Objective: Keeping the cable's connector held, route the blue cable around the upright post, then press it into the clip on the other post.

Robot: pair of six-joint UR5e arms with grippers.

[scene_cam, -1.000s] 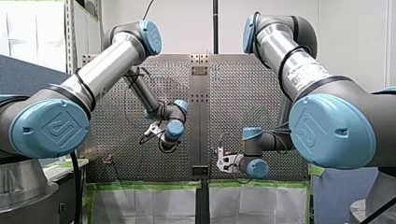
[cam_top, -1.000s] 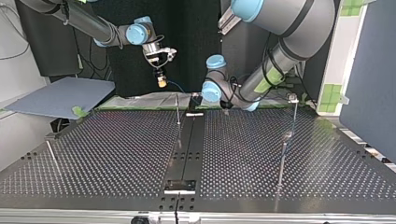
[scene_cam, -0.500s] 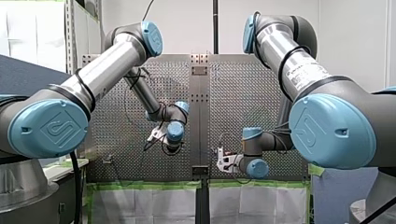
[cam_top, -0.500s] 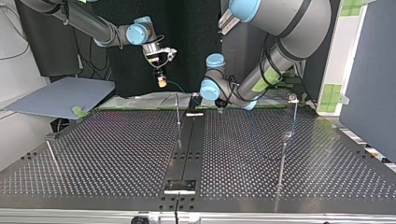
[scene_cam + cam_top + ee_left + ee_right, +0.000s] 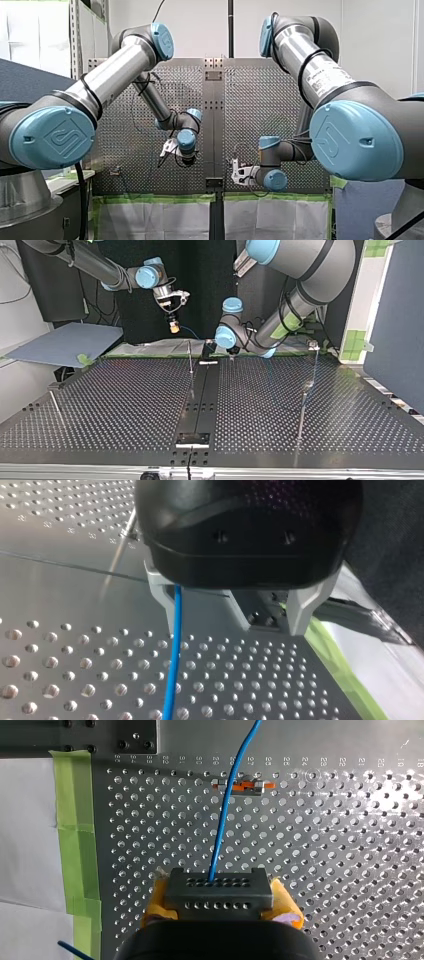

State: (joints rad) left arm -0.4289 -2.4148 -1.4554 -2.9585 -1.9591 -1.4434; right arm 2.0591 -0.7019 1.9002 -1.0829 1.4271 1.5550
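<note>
My right gripper (image 5: 220, 912) has its yellow pads shut on the grey connector block (image 5: 218, 892). The blue cable (image 5: 223, 815) leaves the block and runs ahead past an orange clip (image 5: 243, 785). In the top view this gripper (image 5: 173, 326) hangs above the table's far edge, near a thin upright post (image 5: 190, 356). My left gripper (image 5: 230, 605) is open just above the perforated plate. The blue cable (image 5: 174, 645) passes between its metal fingers (image 5: 301, 611), close beside one of them. In the top view it (image 5: 231, 357) sits right of that post.
A taller post (image 5: 314, 360) stands at the top view's right and a short one (image 5: 54, 399) at its left. Green tape (image 5: 75, 820) edges the plate. A blue-grey board (image 5: 65, 342) lies beyond the table at the top view's left.
My left gripper has come down and shifted toward the central strip, to the left in the top view. My right gripper has stayed put with the connector.
</note>
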